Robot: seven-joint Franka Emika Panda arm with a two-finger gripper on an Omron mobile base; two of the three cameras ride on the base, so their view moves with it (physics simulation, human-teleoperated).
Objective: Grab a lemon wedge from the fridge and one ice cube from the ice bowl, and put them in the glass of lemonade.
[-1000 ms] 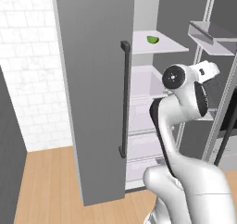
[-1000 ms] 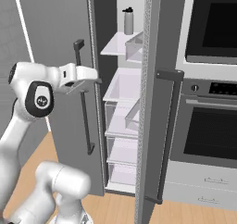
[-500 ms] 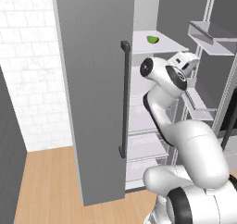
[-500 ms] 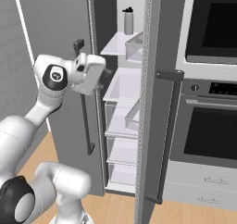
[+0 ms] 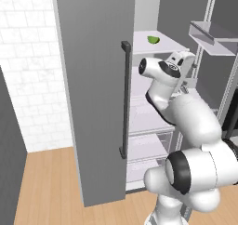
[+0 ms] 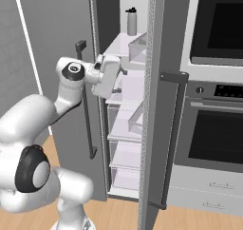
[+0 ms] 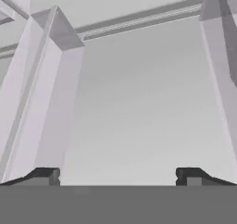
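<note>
Jaws [image 7: 118,176] wide, empty, inside fridge [image 5: 100,98]; lemon wedge [image 5: 153,40] seemingly above.

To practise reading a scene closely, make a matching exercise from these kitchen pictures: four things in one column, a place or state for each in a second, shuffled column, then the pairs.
Things:
1. lemon wedge
2. bottle
3. gripper
4. oven

Places or states:
A. open, holding nothing
B. built into the wall right of the fridge
C. lying on a white fridge shelf
D. standing upright at the back of the top shelf

Pairs: 1-C, 2-D, 3-A, 4-B
</note>
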